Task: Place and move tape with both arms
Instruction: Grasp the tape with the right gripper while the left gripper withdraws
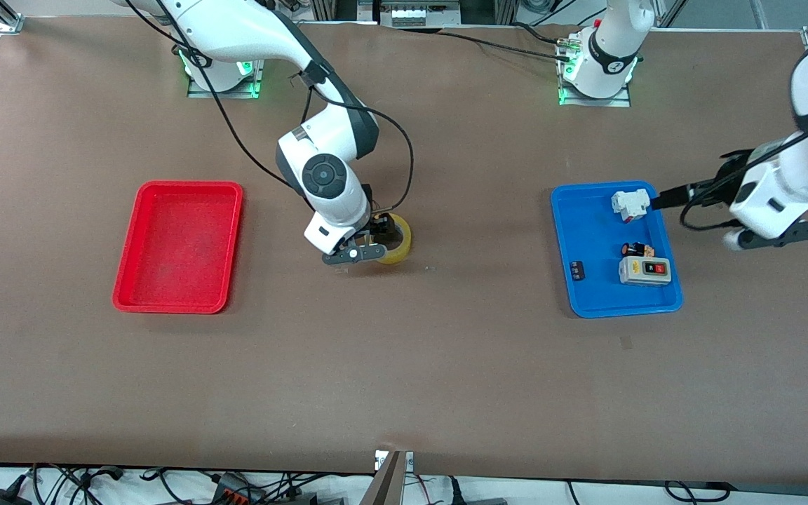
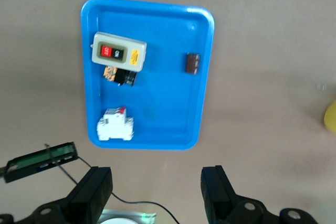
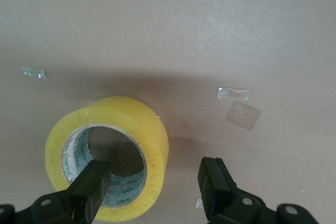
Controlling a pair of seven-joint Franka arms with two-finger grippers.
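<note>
Tape (image 1: 397,238) is lying flat on the counter (image 1: 446,365), at 3 o'clock of the red tray (image 1: 178,245). Right claw (image 3: 155,190) is being held wide open, empty, straddling the ring wall; it should be lowered squarely. Left claw (image 2: 157,190), open and empty, is moving beside the blue tray (image 1: 565,280).

One tape (image 1: 398,238), two trays: red tray (image 1: 178,245), blue tray (image 1: 590,238); two arms, two grippers.

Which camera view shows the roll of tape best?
The right wrist view: the tape fills much of it, showing its yellow wall and hollow centre, with one finger of the open right gripper over the hole. In the front view the tape is partly hidden by that gripper. The left wrist view shows only a yellow edge.
</note>
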